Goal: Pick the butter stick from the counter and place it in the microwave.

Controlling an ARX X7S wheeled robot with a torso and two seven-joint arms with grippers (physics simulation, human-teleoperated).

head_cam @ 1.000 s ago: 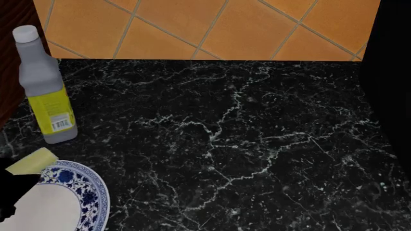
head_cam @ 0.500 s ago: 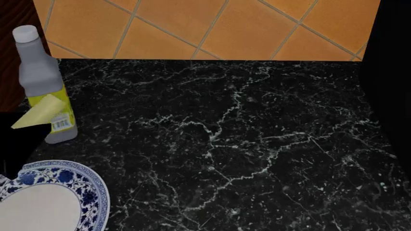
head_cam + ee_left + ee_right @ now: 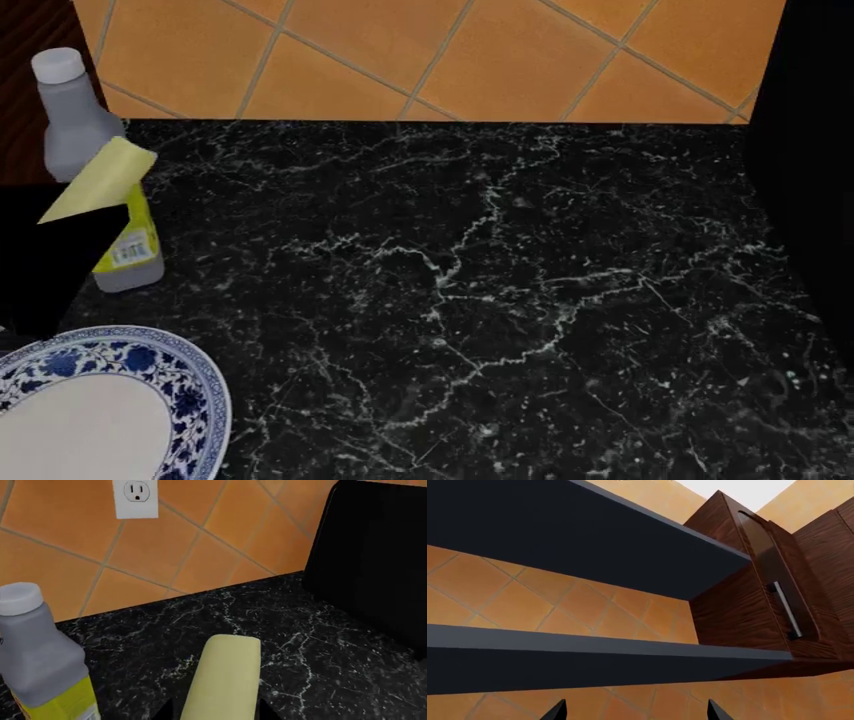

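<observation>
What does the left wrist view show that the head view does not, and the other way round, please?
Only the left wrist view shows the white wall outlet. Only the head view shows the blue-and-white plate and the brown wood cabinet. Both show the butter stick held off the counter by the left gripper, the grey bottle with its yellow label, the orange tiled wall and the black microwave.

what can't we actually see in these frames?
- Left gripper: fingertips cut by the left wrist view's edge; contact on the butter stick hidden.
- Microwave: only a dark side, cropped; door state unknown.
- Right gripper: just two tips; faces shelves, not the counter.
- Plate: cropped by the head view's corner.
</observation>
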